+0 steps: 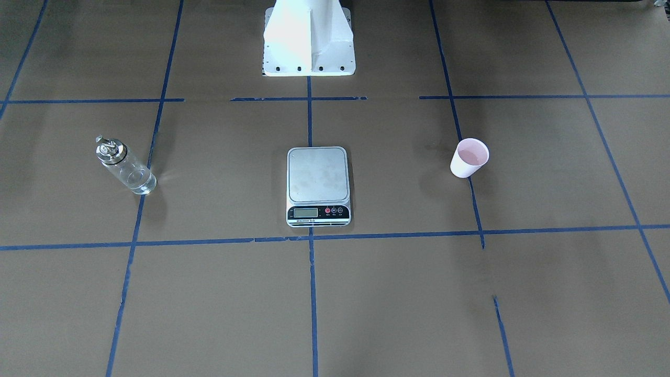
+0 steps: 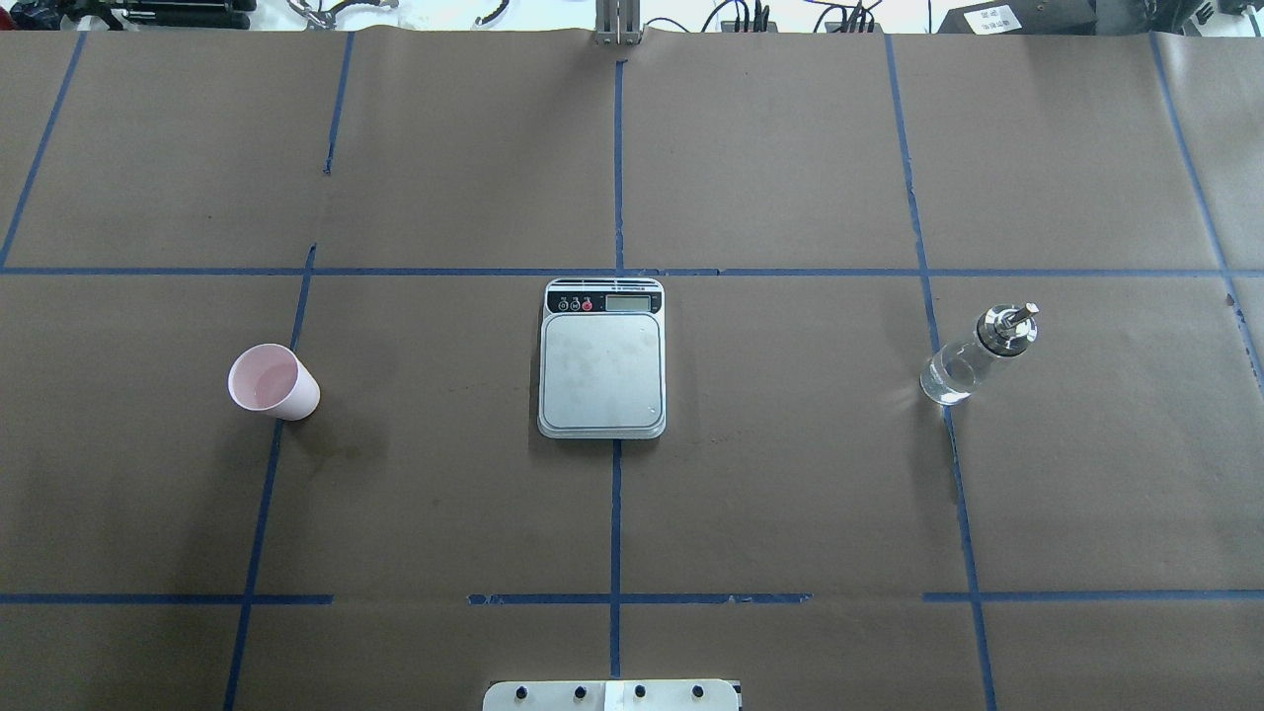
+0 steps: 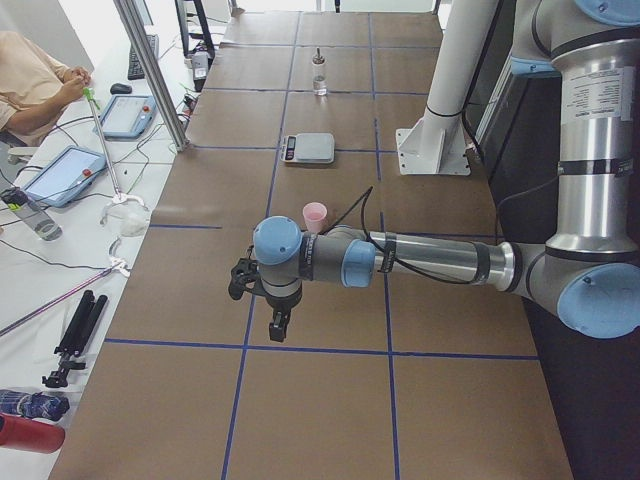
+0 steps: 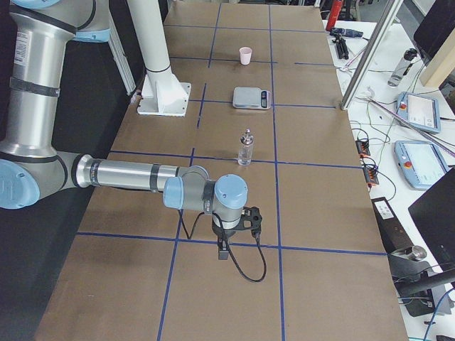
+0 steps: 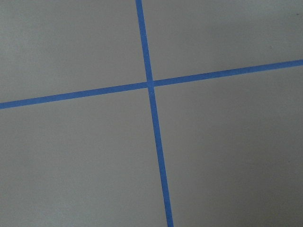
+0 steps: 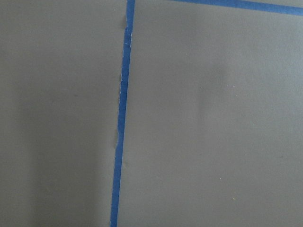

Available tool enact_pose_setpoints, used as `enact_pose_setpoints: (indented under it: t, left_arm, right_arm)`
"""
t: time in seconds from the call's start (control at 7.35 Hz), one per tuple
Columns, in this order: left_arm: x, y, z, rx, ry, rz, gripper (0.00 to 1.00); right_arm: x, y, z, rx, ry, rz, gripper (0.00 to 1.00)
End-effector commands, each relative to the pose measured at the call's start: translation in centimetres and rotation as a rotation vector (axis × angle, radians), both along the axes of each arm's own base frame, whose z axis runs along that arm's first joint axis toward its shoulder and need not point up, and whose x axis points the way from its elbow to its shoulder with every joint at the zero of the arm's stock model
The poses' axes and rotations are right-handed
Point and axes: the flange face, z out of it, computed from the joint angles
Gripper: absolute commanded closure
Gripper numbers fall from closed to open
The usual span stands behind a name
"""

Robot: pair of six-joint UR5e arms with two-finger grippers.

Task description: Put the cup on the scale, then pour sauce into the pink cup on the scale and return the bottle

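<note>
Left claw (image 3: 277, 328) hangs pointing down over the table (image 2: 790, 474), well out to the scale's (image 2: 601, 360) left, and it shows only in the side view, so I cannot tell how far it is open; nothing can be seen in it. Right claw (image 4: 222, 253) hangs the same way, well out to the scale's right, also seen only from the side, and its opening cannot be told either.

A pink cup (image 2: 274, 382) stands upright on the table, left of the scale and well apart from it, between the scale and the left claw. A glass bottle (image 2: 973, 357) with a silver pourer cap stands upright to the scale's right, well apart from it, between the scale and the right claw. Neither claw touches either thing.

Inside the cup only pale pink shows. Clear sauce (image 2: 946, 380) sits in the bottle's lower part. Nothing rests on the scale's grey platform, and its display strip faces away from the robot.

Brown paper covers the table, marked into squares by blue tape (image 2: 616, 168); both wrist views show only this paper and tape. Behind the scale stands the robot's white base (image 1: 309, 42). Beyond the table's far edge from the robot, a white bench (image 3: 60, 240) carries tablets and cables, and a seated person (image 3: 30, 80) is at it.
</note>
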Motion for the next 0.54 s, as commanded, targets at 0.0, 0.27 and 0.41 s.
enact_pose_setpoints:
  t: [0.0, 0.27, 0.41]
  left_arm:
    - [0.0, 0.1, 0.0, 0.005, -0.003, 0.005, 0.00]
    - [0.0, 0.1, -0.5, 0.016, -0.001, 0.004, 0.00]
    - [0.2, -0.1, -1.0, 0.027, -0.006, 0.008, 0.00]
  right_arm:
    - [0.0, 0.1, 0.1, -0.003, -0.001, 0.000, 0.00]
    - [-0.1, -0.2, -0.6, 0.012, -0.009, -0.001, 0.00]
    - [-0.4, -0.7, -2.5, 0.045, -0.018, -0.001, 0.00]
